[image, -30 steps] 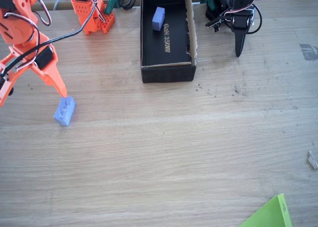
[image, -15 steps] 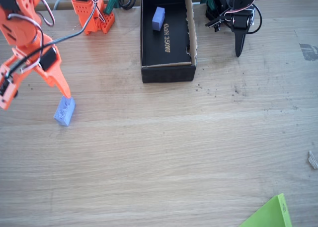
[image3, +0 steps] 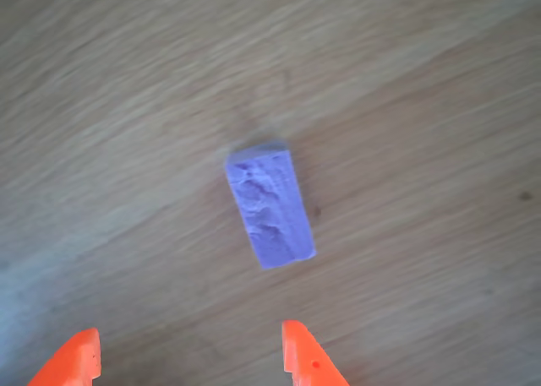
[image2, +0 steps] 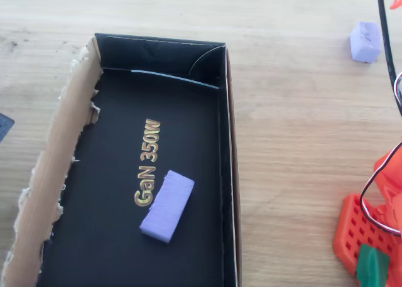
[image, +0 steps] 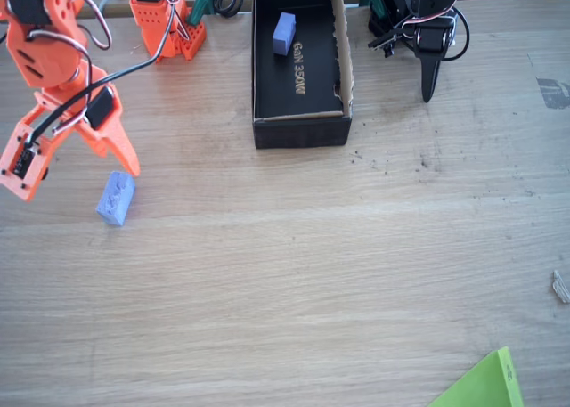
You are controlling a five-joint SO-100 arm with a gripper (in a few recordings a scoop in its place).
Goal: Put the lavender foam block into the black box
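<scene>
The lavender foam block (image: 116, 198) lies on the wooden table at the left, rough face up, well apart from the black box (image: 301, 131). My orange gripper (image: 78, 180) hangs open just above and left of the block, one finger (image: 125, 153) near its top end. In the wrist view the block (image3: 269, 207) lies tilted ahead of the open gripper (image3: 190, 356), beyond the fingertips and not between them. Overhead, the block (image2: 365, 41) sits at the left, far from the box (image2: 50, 174).
A smoother blue-violet block (image: 284, 33) (image2: 167, 197) lies inside the box beside the gold lettering. The arm's orange base (image: 165, 20) stands at the back left. A green sheet (image: 485, 385) pokes in at the bottom right corner.
The gripper has swung right and opened wider, its right finger passing from the block's top end to just right of it. The block has not moved.
</scene>
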